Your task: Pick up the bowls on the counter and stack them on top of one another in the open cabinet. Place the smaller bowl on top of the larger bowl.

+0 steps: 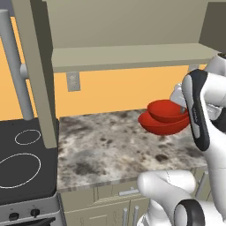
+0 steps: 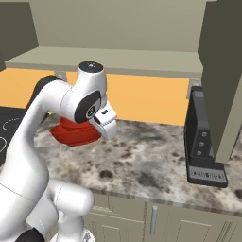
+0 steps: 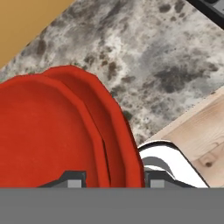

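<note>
Red and glossy, both bowls nested together, smaller bowl (image 1: 164,109) seated inside larger bowl (image 1: 160,124), lifted clear of the speckled granite surface (image 1: 106,145) to the right of the black stovetop (image 1: 24,161). Seen from the hand camera as smaller bowl (image 3: 43,131) within the rim of larger bowl (image 3: 118,127), with the tool (image 3: 111,179) straddling the doubled rims, one fingertip (image 3: 72,178) inside and the other fingertip (image 3: 155,178) outside, set narrow and clamped on the pair. Partly hidden behind the white arm (image 2: 71,101) in the right base view, red showing as larger bowl (image 2: 75,132), well left of the dark appliance (image 2: 203,142). Above the granite counter, open cabinet (image 1: 128,55) with its flat shelf bare, door (image 1: 37,70) swung out beside the stovetop.
</note>
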Controlling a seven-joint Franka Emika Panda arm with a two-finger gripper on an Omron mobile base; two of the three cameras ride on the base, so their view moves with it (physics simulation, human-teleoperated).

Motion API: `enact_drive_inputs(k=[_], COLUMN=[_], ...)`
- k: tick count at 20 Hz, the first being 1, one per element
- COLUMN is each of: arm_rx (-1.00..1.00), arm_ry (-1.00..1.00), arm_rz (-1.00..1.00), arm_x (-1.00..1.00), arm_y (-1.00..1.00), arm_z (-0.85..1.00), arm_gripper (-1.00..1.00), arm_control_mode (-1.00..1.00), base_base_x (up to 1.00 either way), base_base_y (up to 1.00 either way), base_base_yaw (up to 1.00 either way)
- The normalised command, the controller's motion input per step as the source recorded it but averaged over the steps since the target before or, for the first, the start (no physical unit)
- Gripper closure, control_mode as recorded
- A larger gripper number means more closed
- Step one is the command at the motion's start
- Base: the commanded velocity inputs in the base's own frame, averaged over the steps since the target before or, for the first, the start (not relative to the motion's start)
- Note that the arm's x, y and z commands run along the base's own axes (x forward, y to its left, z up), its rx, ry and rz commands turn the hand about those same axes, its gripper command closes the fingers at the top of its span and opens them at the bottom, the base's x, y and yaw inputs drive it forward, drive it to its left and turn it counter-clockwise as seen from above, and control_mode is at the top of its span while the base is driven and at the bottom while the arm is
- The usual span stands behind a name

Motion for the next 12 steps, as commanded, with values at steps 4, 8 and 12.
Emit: enact_drive_inputs(k=[4,8,12], arm_rx=[0.02,0.04,0.06], arm_ry=[-0.01,-0.06,-0.10], arm_rz=[0.07,0.06,0.05], arm_x=[-0.45,-0.43,-0.45], arm_y=[0.14,0.10,0.05], arm_z=[0.46,0.42,0.42], arm_gripper=[1.00,1.00,1.00], arm_control_mode=[-1.00,-1.00,-1.00], base_base_x=[0.00,0.00,0.00], base_base_y=[0.00,0.00,0.00], base_base_yaw=[0.00,0.00,0.00])
